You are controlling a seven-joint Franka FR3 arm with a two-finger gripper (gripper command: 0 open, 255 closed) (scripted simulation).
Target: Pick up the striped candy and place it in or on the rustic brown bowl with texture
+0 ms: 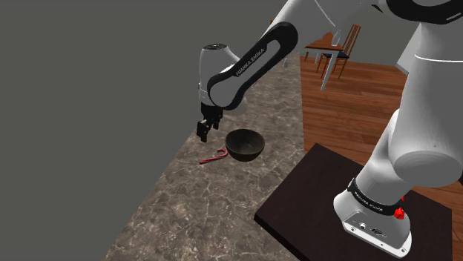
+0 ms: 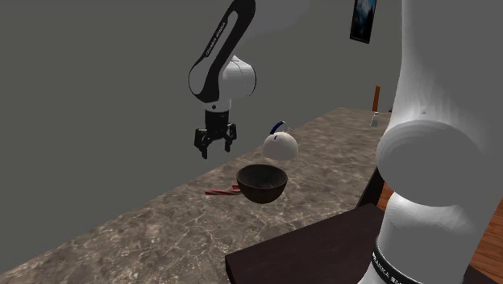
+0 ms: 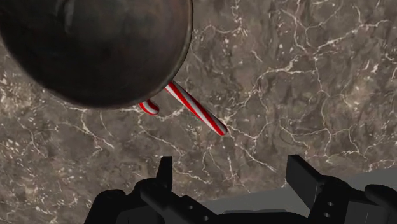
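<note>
**Open pincer hangs over striped candy cane at worktop's wall edge**

We see the black gripper (image 1: 202,136) poised in the air above the marbled worktop (image 1: 185,215), its two fingers spread apart and holding nothing. It hangs close to the worktop's edge along the grey wall (image 1: 89,74).

The red-and-white candy cane (image 3: 197,109) lies flat on the worktop below the gripper and a little off from it, on the side away from the wall, toward the dark brown bowl (image 3: 95,38). In the wrist view its straight shaft runs slantwise to the line between the fingers, neither along it nor square across it. The hooked end sits right against the bowl, and the bowl's rim hides part of it from the wrist camera. The free straight end points away from the bowl.

By our reading the grasp has not begun. The coming move calls for a short shift from the wall edge toward the bowl, a turn of the wrist so the fingers close across the shaft, then a descent onto the straight part, clear of the bowl's rim.

The bowl stands upright and empty. Farther along the worktop sits a white teapot (image 2: 280,145) with a blue handle, well apart.
</note>
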